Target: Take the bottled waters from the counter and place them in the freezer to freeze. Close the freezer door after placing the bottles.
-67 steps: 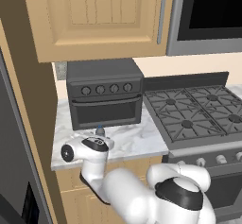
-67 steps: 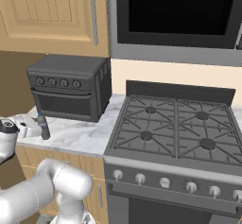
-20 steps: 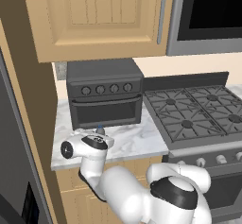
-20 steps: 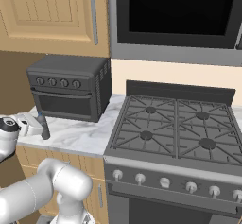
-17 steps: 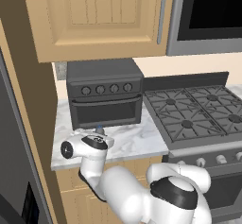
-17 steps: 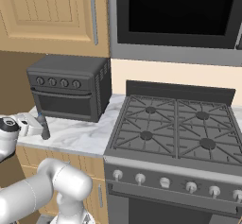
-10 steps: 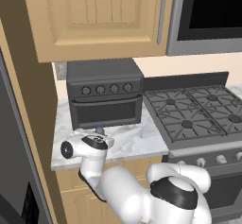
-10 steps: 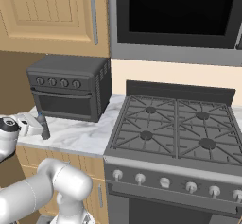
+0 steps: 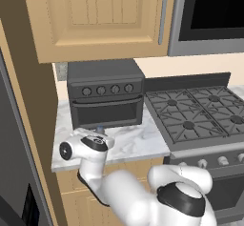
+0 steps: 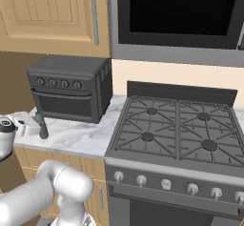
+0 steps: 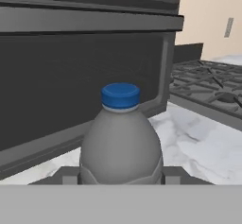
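A bottled water (image 11: 121, 140), grey with a blue cap, stands upright on the white marble desk (image 9: 133, 141) just in front of the toaster oven (image 9: 105, 94). In the hand view its upper body sits between the two dark finger tips, which press in at either side, so the end effector (image 11: 121, 176) looks clamped narrowly on it. In the right base view the same bottle (image 10: 42, 126) shows as a small dark shape at the left end of the desk, touching the white hand.

The step in hand appears to be the first pick-up. To do it well, I would lift straight up before swinging away: the oven's door ledge lies close behind the bottle and could catch the cap on a sideways pull. The grip sits fairly high on the body, so keeping the bottle upright while carrying it should stop it tipping between the fingers.

Counted: one bottle visible, though the task names more than one; one toaster oven; one stove (image 10: 178, 125) with four burners; one end effector.
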Tool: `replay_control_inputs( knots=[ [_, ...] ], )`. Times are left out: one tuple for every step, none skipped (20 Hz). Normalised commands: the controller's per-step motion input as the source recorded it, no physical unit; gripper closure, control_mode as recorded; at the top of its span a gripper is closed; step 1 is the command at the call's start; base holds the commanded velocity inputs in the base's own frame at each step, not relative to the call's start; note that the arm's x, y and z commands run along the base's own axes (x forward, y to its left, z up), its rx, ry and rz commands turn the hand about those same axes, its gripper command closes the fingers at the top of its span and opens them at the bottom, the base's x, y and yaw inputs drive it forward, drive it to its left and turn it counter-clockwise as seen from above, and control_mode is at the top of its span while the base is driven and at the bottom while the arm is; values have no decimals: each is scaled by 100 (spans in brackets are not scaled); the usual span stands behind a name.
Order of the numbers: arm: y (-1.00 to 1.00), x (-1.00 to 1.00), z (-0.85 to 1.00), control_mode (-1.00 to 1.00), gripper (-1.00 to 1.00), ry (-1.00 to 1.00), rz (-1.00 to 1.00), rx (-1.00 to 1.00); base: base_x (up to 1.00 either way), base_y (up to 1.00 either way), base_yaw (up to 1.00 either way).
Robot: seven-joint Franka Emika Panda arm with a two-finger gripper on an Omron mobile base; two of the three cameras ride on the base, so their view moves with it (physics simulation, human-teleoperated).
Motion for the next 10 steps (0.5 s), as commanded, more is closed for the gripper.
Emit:
replay_control_inputs(
  knots=[
    [-19, -19, 80, -100, 100, 1, 11, 9, 0, 0, 0],
    [-20, -17, 85, -100, 100, 7, 13, 11, 0, 0, 0],
    [-28, -23, 85, -100, 100, 8, 13, 13, 0, 0, 0],
    [-34, -42, 84, -100, 100, 3, 13, 17, 0, 0, 0],
    [-41, -45, 84, -100, 100, 2, 15, 19, 0, 0, 0],
    [-38, -41, 86, -100, 100, 5, 14, 18, 0, 0, 0],
    [-29, -50, 88, -100, 100, 3, 14, 15, 0, 0, 0],
    [-30, -54, 85, -100, 100, 0, 15, 14, 0, 0, 0],
    [-34, -56, 85, -100, 100, 0, 15, 15, 0, 0, 0],
    [-34, -55, 85, -100, 100, 0, 16, 13, 0, 0, 0]
  ],
)
